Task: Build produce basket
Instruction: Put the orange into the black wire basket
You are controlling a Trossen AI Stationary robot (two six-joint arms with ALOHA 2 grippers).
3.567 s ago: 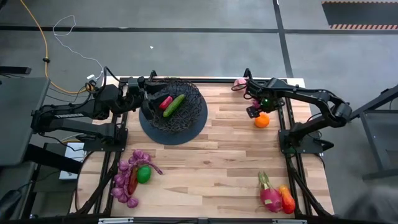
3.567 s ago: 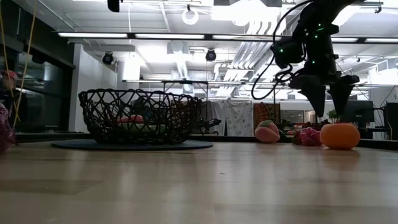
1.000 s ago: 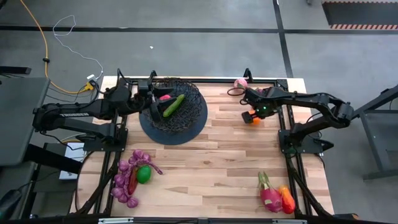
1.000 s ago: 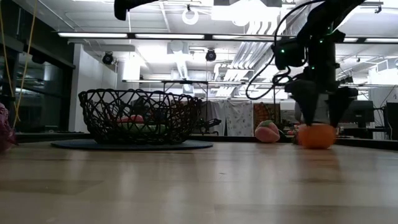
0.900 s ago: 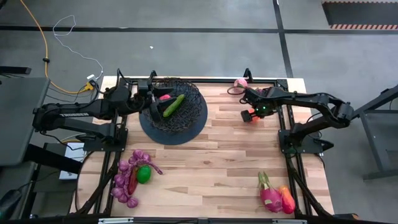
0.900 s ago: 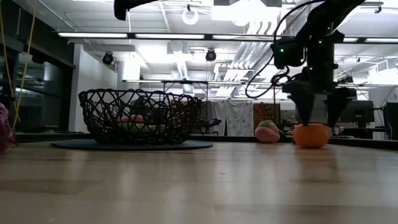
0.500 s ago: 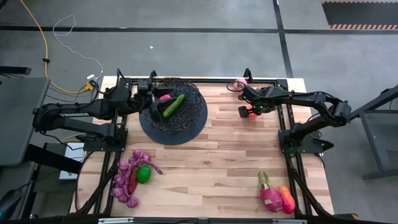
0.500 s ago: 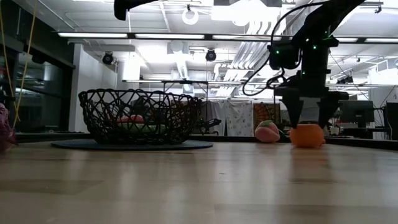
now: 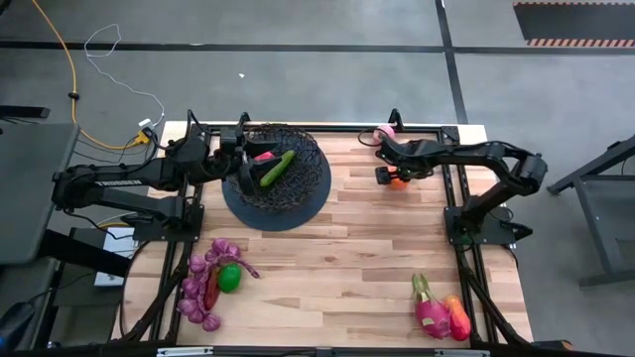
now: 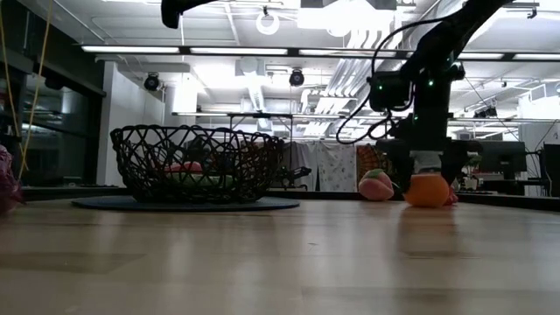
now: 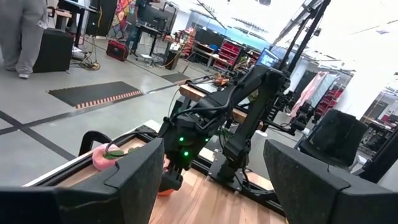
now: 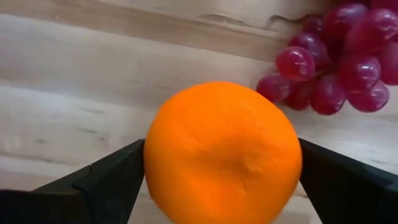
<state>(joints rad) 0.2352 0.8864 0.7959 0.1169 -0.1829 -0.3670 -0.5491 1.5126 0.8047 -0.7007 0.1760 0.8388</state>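
Sitting at the desk's [image 9: 347,258] far left, the large round black openwork wire basket [image 9: 276,171] holds a green cucumber [image 9: 277,167] and a red fruit [image 9: 262,156], unchanged from a moment ago. The left claw [image 9: 245,157] still hovers at the basket's left rim, fingers apart. Bare wood lies open between the basket and the right claw [image 9: 389,177], which has slid leftward, toward the basket, since half a second ago, clamped on the round orange fruit [image 12: 222,152]; in the low view the orange [image 10: 428,190] looks close to the desk surface. Purple grapes [image 12: 336,56] lie just beyond it, near the far edge. More produce sits at the near corners: onions and lime [image 9: 229,278] left, pink and red-orange fruits [image 9: 439,315] right.
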